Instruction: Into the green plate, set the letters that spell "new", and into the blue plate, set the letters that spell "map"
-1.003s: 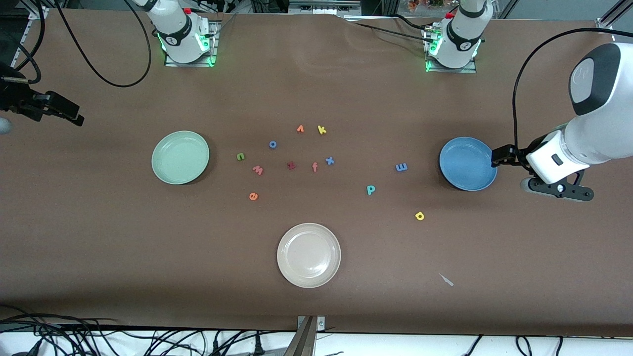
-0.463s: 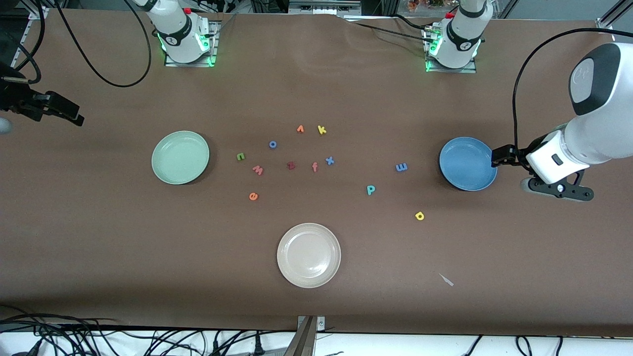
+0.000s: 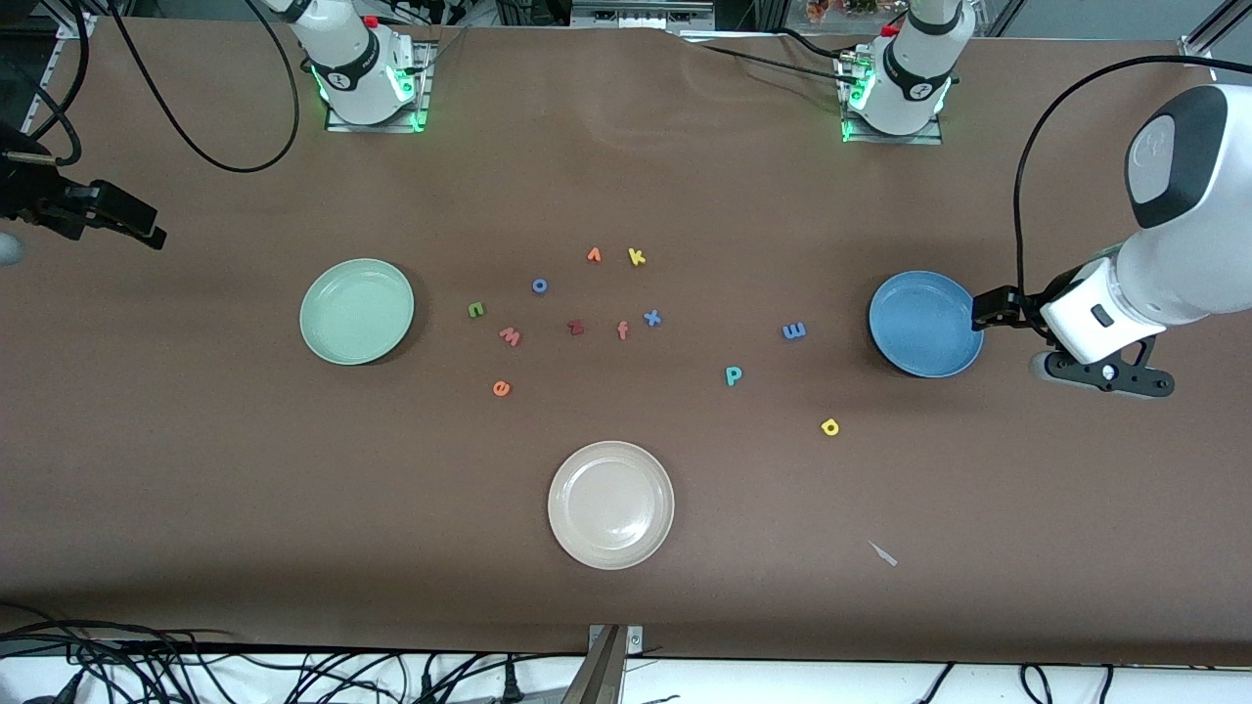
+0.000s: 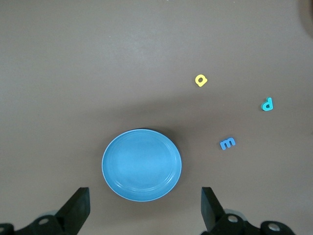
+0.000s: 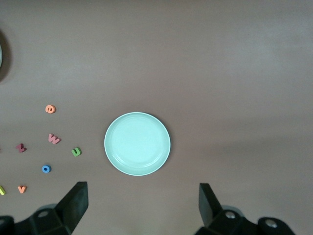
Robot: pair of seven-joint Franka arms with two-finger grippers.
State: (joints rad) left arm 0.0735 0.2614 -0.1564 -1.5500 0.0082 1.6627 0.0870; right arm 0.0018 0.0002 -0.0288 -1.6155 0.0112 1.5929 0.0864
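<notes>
Nothing moved over the last second: same layout, both arms waiting, no letter sorted yet.

Nearest the front camera, the beige-white plate [image 3: 610,505], empty and no part of the job. A little farther, yellow a [image 3: 829,426], then orange e [image 3: 501,388] and teal p [image 3: 733,374]. Farther again, salmon-pink w [image 3: 510,336], blue m [image 3: 794,330] and green n [image 3: 475,309], all flat on the table [image 3: 196,469].

Green plate [image 3: 357,311] bare, toward the right arm's end; n, w and e near it. Blue plate [image 3: 924,324] bare, toward the left arm's end; m, p and a near it. Among them the strays: z [image 3: 576,328], f [image 3: 622,330], x [image 3: 651,317], k [image 3: 636,257].

Left gripper [image 4: 144,210] spread wide and empty, over the table just beside the blue plate's rim. Right gripper [image 5: 142,205] likewise released, over the table's end, well apart from the green plate.

Whole task ahead, by the look of it; first pick not begun.
</notes>
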